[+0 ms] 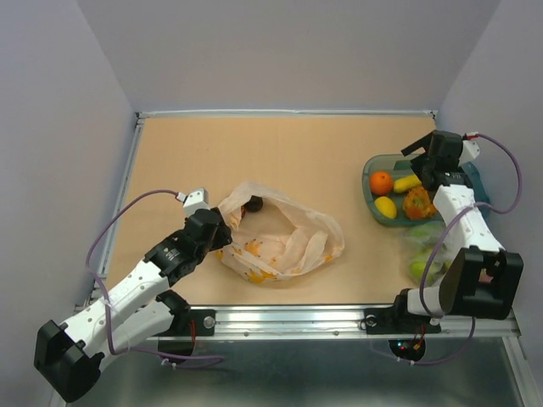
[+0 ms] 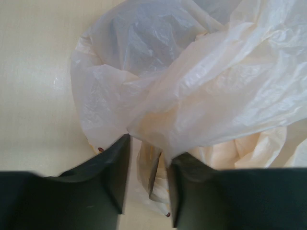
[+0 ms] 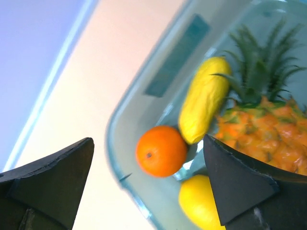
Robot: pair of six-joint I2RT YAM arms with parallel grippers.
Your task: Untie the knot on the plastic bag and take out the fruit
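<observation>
With the left gripper (image 2: 146,153) partly open at the bag (image 1: 288,242), which lies open mid-table, and the right gripper (image 3: 148,140) wide over the tray (image 1: 373,161), a tug may tear it or spill the dark fruit (image 1: 252,203).

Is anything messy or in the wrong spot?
Only a little. One dark fruit sits at the mouth of the bag, while the orange, banana, lemon and pineapple lie in the tray. The left gripper is partly open at the crumpled bag.
</observation>
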